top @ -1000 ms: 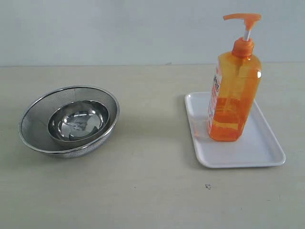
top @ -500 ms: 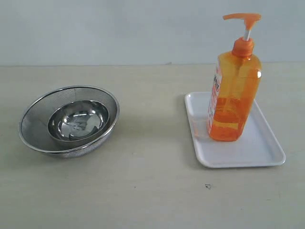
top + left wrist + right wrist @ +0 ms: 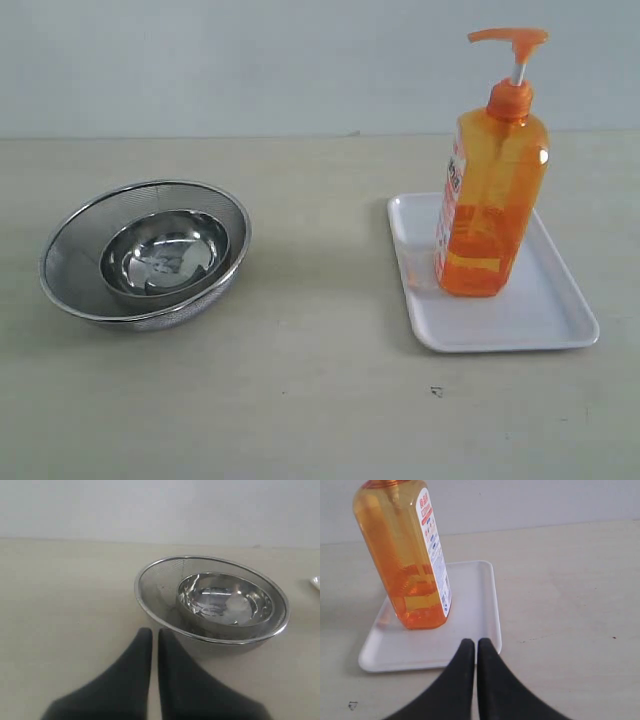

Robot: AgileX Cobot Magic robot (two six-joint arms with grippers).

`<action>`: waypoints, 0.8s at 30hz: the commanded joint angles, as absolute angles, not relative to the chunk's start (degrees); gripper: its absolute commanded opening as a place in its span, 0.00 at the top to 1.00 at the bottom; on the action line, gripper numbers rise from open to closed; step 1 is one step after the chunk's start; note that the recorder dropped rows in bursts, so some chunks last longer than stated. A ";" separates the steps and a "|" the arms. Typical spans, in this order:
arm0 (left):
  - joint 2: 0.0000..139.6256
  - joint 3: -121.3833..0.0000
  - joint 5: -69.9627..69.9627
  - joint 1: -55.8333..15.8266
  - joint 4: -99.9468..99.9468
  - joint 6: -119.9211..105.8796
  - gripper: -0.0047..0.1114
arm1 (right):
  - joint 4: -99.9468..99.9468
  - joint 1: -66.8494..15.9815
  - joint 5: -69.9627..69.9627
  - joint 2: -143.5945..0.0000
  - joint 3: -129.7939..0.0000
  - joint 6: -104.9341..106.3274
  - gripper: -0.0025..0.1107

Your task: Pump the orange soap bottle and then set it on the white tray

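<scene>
The orange soap bottle (image 3: 490, 200) stands upright on the white tray (image 3: 545, 315) at the right of the exterior view, its pump head raised on the white stem. No gripper shows in that view. In the right wrist view the bottle (image 3: 405, 555) rests on the tray (image 3: 470, 605), and my right gripper (image 3: 472, 645) is shut with nothing in it, apart from the bottle, its tips over the tray's near rim. My left gripper (image 3: 151, 634) is shut and holds nothing, just short of the strainer bowl.
A round steel mesh strainer (image 3: 70, 240) holding a smaller steel bowl (image 3: 165, 255) sits at the left, and the left wrist view shows the strainer (image 3: 165, 580) too. A small dark mark (image 3: 436, 391) lies on the beige table in front of the tray.
</scene>
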State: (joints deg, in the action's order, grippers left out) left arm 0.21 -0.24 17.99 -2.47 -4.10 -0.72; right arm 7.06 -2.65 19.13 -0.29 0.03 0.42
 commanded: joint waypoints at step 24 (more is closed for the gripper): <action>0.00 0.00 15.96 -2.33 -1.67 -1.84 0.92 | 7.11 -2.27 18.86 0.00 0.00 0.54 0.98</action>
State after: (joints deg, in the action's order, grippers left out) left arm 0.21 -0.24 16.36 -2.47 -1.74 -1.64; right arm 7.06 -2.53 19.13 -0.29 0.03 0.42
